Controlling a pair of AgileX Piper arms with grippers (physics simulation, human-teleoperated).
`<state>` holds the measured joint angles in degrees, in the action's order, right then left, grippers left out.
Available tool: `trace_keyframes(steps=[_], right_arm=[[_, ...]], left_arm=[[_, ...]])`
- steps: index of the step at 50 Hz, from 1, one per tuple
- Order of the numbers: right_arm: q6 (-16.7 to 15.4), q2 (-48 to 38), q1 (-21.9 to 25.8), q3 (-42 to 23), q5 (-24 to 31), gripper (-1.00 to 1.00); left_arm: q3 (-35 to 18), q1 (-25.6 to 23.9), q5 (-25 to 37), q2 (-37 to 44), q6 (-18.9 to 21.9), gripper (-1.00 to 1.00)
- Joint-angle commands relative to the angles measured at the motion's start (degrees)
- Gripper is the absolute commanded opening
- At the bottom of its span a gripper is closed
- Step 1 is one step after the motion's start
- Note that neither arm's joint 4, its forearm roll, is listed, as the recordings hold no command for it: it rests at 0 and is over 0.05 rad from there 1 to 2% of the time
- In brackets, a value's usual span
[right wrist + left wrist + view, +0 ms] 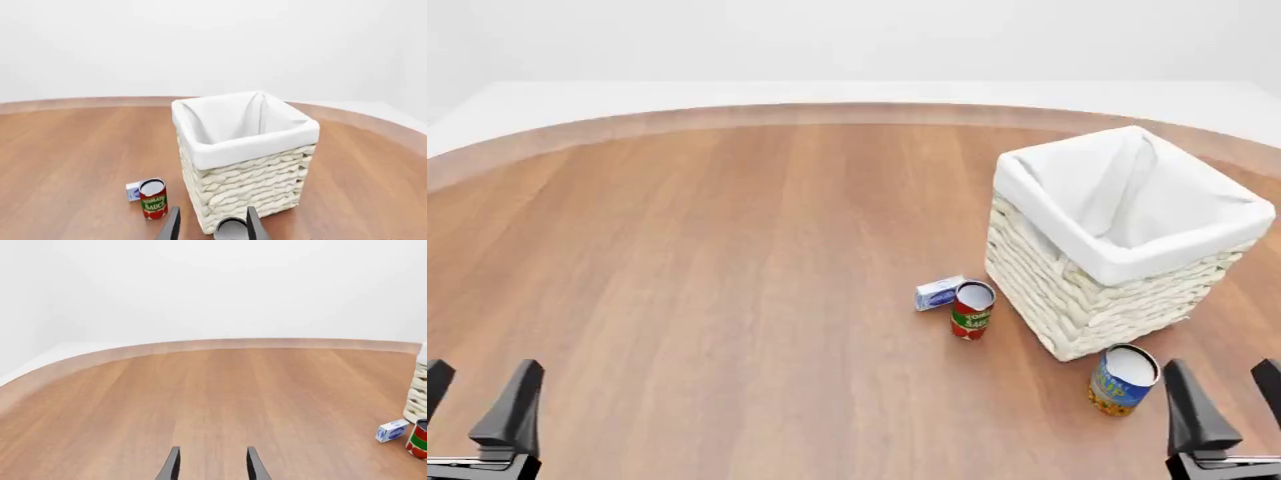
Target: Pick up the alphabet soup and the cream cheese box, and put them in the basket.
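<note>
The alphabet soup stands upright just in front of the basket, whose white lining is folded over the rim. In the right wrist view only the alphabet soup's silvery top shows, low between the fingers, before the basket. The cream cheese box lies flat to the basket's left, beside a red can. My right gripper is open and empty, a little right of the soup and apart from it. My left gripper is open and empty at the near left, far from everything. The left wrist view catches the cream cheese box at its edge.
A red tomato can with a green label stands upright touching or nearly touching the cream cheese box; it also appears as the tomato can and the tomato can. The wooden table's curved far edge runs along the back.
</note>
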<state>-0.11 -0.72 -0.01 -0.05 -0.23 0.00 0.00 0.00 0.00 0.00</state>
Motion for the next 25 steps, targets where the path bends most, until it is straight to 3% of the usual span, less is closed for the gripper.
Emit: trace_keyframes(steps=[1,11,13,16,20,23,25], right_arm=[[-0.55,-1.57,0.35,-0.12,-0.47,1.0],[-1.81,-1.97,1.47,-0.17,-0.65,1.0],[-0.23,-4.54,1.42,-0.09,-2.08,1.0],[-1.43,-4.65,0.76,-0.21,-2.21,1.0],[0.28,-15.88,2.37,-1.57,-6.83,1.0],[-1.21,-19.58,2.66,-3.13,-6.81,1.0],[-0.32,-20.45,3.53,-4.77,-5.19,1.0]], left_arm=[[0.0,0.0,0.0,0.0,0.0,1.0],[0.0,0.0,0.0,0.0,0.0,1.0],[0.0,0.0,0.0,0.0,0.0,1.0],[0.0,0.0,0.0,0.0,0.0,1.0],[0.0,0.0,0.0,0.0,0.0,1.0],[0.0,0.0,0.0,0.0,0.0,1.0],[0.0,0.0,0.0,0.0,0.0,1.0]])
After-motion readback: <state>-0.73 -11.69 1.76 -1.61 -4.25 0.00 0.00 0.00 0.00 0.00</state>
